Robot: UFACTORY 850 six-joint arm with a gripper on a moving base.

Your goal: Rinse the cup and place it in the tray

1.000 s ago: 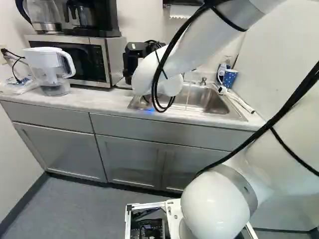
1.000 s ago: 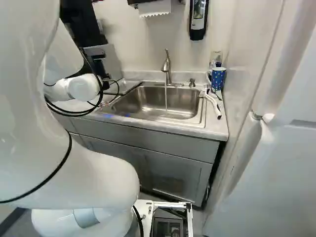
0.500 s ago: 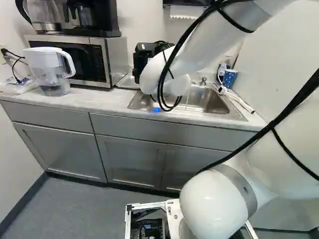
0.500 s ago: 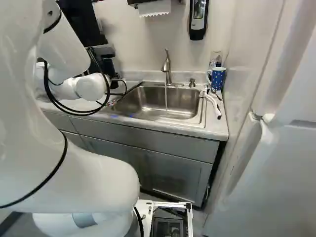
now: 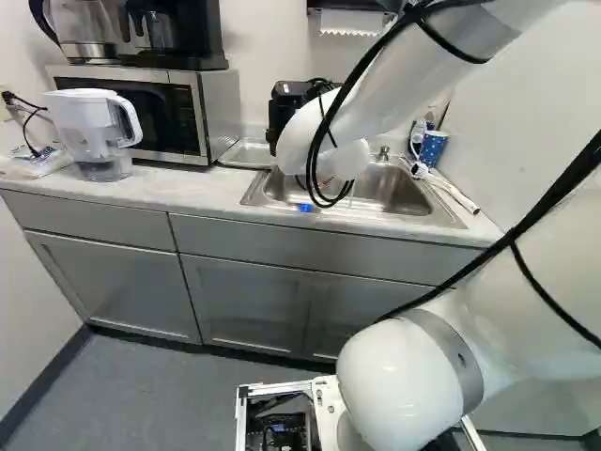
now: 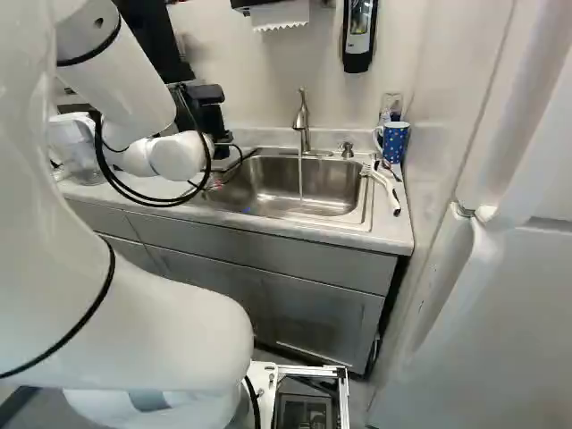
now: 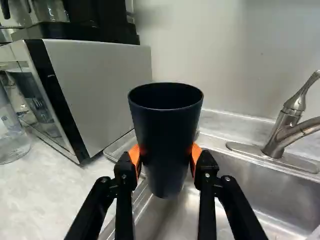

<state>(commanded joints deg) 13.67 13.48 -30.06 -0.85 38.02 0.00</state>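
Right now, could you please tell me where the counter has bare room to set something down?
The counter is bare between the pitcher and sink, in front of the microwave. It is crowded right of the sink in the right base view, with the spotted mug and brush.

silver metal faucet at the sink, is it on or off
On: in the right base view, a thin stream of water runs from the silver metal faucet into the steel sink.

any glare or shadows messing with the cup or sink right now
In the wrist view, the inside of the dark cup is in deep shadow, with faint orange reflections beside the orange pads; the sink carries pale highlights on its metal. In the left base view, a small blue glow shows near its front rim.
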